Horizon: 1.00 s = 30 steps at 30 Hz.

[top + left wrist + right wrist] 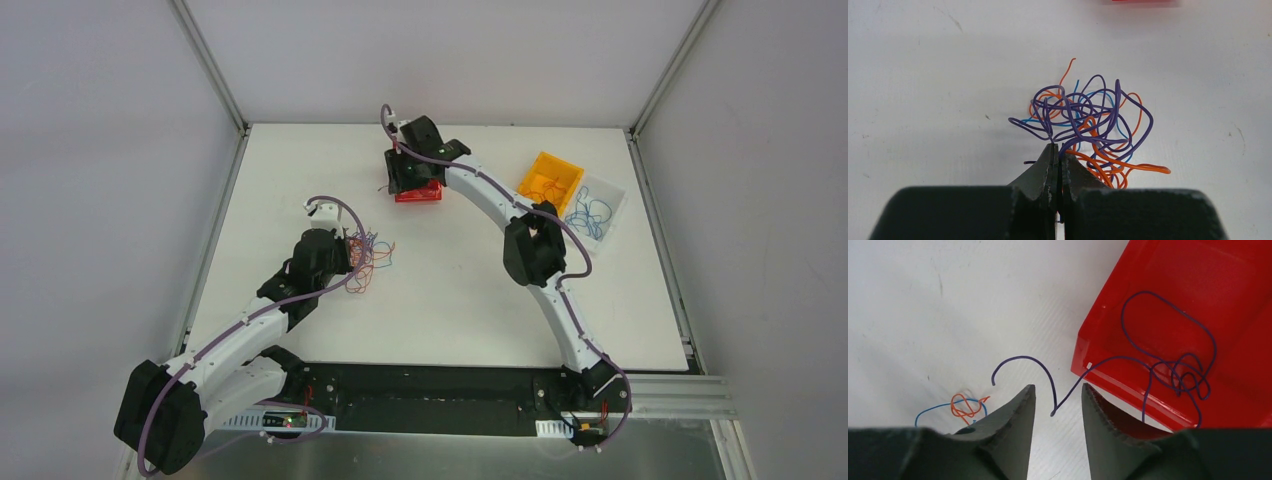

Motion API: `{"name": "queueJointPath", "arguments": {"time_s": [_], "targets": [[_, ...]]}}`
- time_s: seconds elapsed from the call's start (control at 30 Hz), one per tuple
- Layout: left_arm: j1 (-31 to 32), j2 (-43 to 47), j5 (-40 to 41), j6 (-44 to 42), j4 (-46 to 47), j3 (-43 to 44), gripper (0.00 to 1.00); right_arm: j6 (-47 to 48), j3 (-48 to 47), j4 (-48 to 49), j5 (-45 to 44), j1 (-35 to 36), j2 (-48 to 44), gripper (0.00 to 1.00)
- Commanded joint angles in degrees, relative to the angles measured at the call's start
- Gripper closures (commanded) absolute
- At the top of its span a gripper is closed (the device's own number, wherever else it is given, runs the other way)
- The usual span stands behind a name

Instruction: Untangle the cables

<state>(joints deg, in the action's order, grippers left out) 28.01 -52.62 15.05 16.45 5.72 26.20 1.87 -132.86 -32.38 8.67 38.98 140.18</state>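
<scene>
While the left gripper [1058, 152] clamps shut on the cables [1088, 125] bunched at one o'clock, the right gripper [1058, 386] gapes half open. A purple cable [1043, 367] lies loose between its jaws.

Robotics lab test cell. White counter [450, 300] boxed in by plain pale panels on aluminium frame posts [210, 68]. Two white-and-black arms bolted at the near edge: left arm [240, 330], right arm [565, 310], lilac wiring exposed. Small plastic parts bins on the counter: red bin [425, 196], orange bin [560, 163], clear bin [612, 192].
</scene>
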Motion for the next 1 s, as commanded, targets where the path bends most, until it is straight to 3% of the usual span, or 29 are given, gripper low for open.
{"name": "queueJointPath", "arguments": {"time_s": [0.0,0.07,0.1,0.23,0.43,0.57,0.63,0.77,0.97], "targets": [[-0.41,-0.34,0.48,-0.98,1.67,0.41,1.00,1.24,-1.90,-0.18,0.86,0.14,-1.02,0.71],[-0.41,-0.47,0.49,-1.04,1.59,0.53,1.00,1.43,-1.91,-0.09,-0.18,0.13,-1.17,0.95],[-0.41,-0.52,0.43,-1.06,1.56,0.53,1.00,1.32,-1.76,0.11,-0.75,0.01,-1.35,1.00],[-0.41,-0.61,0.53,-1.03,1.58,0.57,1.00,-1.63,-0.96,3.36,-4.15,-1.67,-2.34,1.00],[-0.41,-0.67,0.31,-1.02,1.58,0.61,1.00,-7.69,-3.57,8.57,-17.46,-5.48,1.46,1.00],[-0.41,-0.96,0.54,-1.22,1.53,0.74,1.00,-4.58,-11.92,6.69,-21.54,-5.74,8.63,1.00],[-0.41,-1.01,0.64,-1.22,1.45,0.84,1.00,-2.72,-14.01,5.49,-22.49,-5.24,10.90,1.00],[-0.41,-1.05,0.93,-1.39,1.40,0.83,1.00,-2.22,-7.79,7.02,-18.59,-4.87,9.62,1.00],[-0.41,-1.38,0.56,-1.35,1.28,0.96,1.00,6.27,-4.32,3.45,-19.59,-1.67,7.11,1.00]]}}
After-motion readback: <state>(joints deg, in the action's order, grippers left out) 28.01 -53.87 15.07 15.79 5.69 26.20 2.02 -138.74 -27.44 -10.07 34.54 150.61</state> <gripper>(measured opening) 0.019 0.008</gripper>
